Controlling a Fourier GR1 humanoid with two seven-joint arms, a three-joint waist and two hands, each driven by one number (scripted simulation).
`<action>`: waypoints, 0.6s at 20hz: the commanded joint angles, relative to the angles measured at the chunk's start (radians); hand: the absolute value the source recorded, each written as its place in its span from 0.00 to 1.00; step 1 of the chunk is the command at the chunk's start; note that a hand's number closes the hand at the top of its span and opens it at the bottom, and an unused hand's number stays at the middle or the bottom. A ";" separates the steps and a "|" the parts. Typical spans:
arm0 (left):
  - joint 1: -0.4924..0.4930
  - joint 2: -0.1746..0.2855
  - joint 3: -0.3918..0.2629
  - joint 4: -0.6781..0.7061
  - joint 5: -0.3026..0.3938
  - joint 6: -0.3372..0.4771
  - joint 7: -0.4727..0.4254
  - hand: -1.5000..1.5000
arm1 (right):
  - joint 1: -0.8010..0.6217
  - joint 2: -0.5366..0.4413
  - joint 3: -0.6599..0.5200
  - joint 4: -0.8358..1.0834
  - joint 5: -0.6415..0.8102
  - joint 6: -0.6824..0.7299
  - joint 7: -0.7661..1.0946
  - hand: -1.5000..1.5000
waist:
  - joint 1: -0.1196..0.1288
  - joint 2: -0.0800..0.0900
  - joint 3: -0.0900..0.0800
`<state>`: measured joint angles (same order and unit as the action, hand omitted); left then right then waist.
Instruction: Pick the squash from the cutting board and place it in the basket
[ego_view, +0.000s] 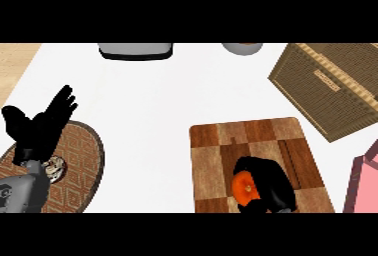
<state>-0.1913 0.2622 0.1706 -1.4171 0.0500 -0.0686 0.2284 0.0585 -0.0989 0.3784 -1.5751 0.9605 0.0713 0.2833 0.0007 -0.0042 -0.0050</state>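
Head view: right hand (270, 181) curled round the squash (244, 188) on the cutting board (221, 160).
Grasp apparently made; lift and transfer to the basket (325, 92), ahead-right of this hand, not yet done; left hand (40, 125) open.

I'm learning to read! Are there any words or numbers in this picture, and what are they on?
No text can be read.
The basket carries a small tag, but its marks are too blurred to read.
The cutting board shows no writing.
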 joint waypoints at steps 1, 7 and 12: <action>-0.021 -0.020 -0.021 0.013 -0.013 0.007 -0.004 0.50 | -0.193 0.094 0.013 0.184 0.000 -0.115 0.223 1.00 | 0.023 0.011 0.006; -0.057 -0.033 -0.056 -0.008 -0.011 -0.015 0.003 0.50 | -0.475 0.098 -0.129 0.281 -0.022 -0.192 0.603 1.00 | 0.104 0.032 0.005; -0.089 -0.043 -0.078 0.014 -0.019 -0.022 0.011 0.50 | -0.703 0.098 -0.162 0.538 -0.083 -0.319 0.701 1.00 | 0.134 0.043 0.007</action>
<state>-0.2601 0.2288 0.1095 -1.4089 0.0385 -0.0901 0.2349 -0.4903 -0.0065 0.2382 -1.1982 0.9120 -0.1580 0.8834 0.1124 0.0331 0.0005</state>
